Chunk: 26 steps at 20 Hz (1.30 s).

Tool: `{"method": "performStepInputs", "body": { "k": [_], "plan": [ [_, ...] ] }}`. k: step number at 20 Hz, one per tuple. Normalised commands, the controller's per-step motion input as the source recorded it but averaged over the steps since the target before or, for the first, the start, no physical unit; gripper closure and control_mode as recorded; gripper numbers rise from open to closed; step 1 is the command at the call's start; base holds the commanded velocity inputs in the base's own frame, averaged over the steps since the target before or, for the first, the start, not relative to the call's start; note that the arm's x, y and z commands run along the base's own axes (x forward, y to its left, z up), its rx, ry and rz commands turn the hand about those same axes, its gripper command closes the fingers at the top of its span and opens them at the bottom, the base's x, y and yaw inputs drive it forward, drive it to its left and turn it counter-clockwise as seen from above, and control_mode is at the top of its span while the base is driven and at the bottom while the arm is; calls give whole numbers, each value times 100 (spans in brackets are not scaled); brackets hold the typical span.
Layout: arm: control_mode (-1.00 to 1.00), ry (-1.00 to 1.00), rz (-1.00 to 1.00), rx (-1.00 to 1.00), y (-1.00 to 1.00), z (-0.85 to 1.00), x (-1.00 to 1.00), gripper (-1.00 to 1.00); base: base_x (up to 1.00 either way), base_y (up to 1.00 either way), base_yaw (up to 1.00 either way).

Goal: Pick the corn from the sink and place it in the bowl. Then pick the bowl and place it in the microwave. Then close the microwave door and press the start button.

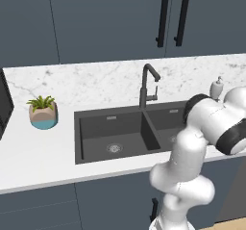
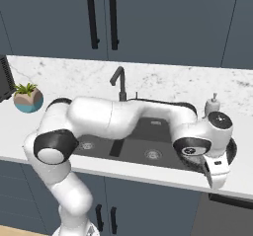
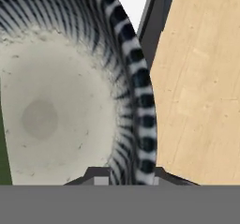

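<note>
in the left base view the arm [image 1: 202, 142] is bending out toward three o'clock, across the right end of the sink [image 1: 86, 142], and the wrist is running off the frame edge. both basins are looking bare of the corn from here. a small potted plant [image 1: 43, 112] is sitting on the counter [image 1: 38, 161] at nine o'clock, and a soap dispenser [image 1: 217, 87] is standing behind the arm's elbow.

in the right base view the hand is hanging over the bowl [image 2: 230, 153] at about four o'clock, on the counter just right of the sink [image 2: 148, 131]. only an arc of dark rim is showing around the wrist. the faucet [image 2: 118, 82] is rising at twelve o'clock.

in the hand view the bowl's [image 3: 70, 110] ribbed wall is running from twelve down to six o'clock, passing straight between the gripper [image 3: 127, 180] tips, one inside the pale hollow and one outside. the jaws are looking narrowed onto that rim, clenched on it as far as the cropped tips allow judging. a green sliver at the eight o'clock edge may be the corn's husk; it is too cropped to be sure.

the bowl is likely stiff, smooth and fairly heavy for a one-sided pinch, so the rim is the place to hold it, and it is probably going to tip if lifted fast.
</note>
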Motion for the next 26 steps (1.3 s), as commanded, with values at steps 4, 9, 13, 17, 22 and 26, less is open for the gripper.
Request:
{"method": "performStepInputs", "body": {
  "k": [4, 9, 13, 17, 22, 26],
  "plan": [
    [-100, 23, 3, -4, 100, 39, -25, 100, 0, 0, 0],
    [-100, -12, 1, 9, 96, 4, -35, 100, 0, 0, 0],
    [-100, 0, 2, 41, 55, 35, -10, 100, 0, 0, 0],
    [-100, 5, 8, 24, 68, 52, -10, 100, 0, 0, 0],
    [-100, -9, 6, -6, 83, 53, -21, 100, 0, 0, 0],
    [-100, -25, 0, -23, 87, 31, -40, 100, 0, 0, 0]
  ]
}}
